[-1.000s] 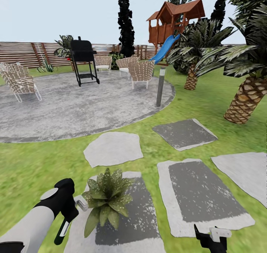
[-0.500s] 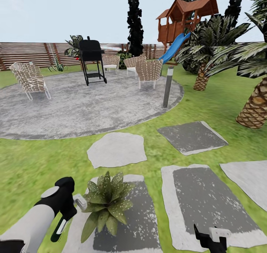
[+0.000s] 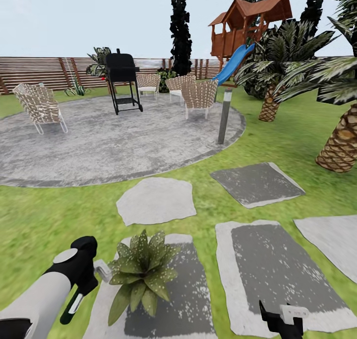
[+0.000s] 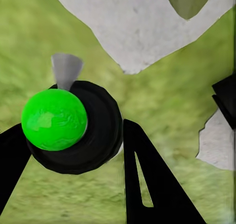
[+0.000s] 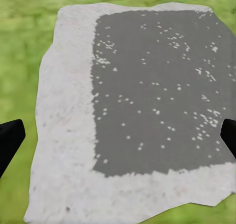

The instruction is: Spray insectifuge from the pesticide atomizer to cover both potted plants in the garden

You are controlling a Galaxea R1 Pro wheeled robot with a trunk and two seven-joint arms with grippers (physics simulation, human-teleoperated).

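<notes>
Left gripper (image 3: 82,284) clasps atomizer (image 4: 55,119) beside speckled plant (image 3: 140,273); right gripper (image 3: 283,318) spread, idle. Risk: misaimed nozzle leaves foliage unsprayed.

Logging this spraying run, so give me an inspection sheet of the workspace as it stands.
Surface: lawn with grey stepping stones.
Job's things: pesticide atomizer in left gripper, nozzle beside the potted plant; whitish specks dot its leaves.
Clutter: nothing seen.
Grippers: left shut on the atomizer; right gripper open above a speckled stone.
Cables: nothing seen.
Surroundings: round paved patio, grill, wicker chairs, fence, playhouse with slide, palms.
</notes>
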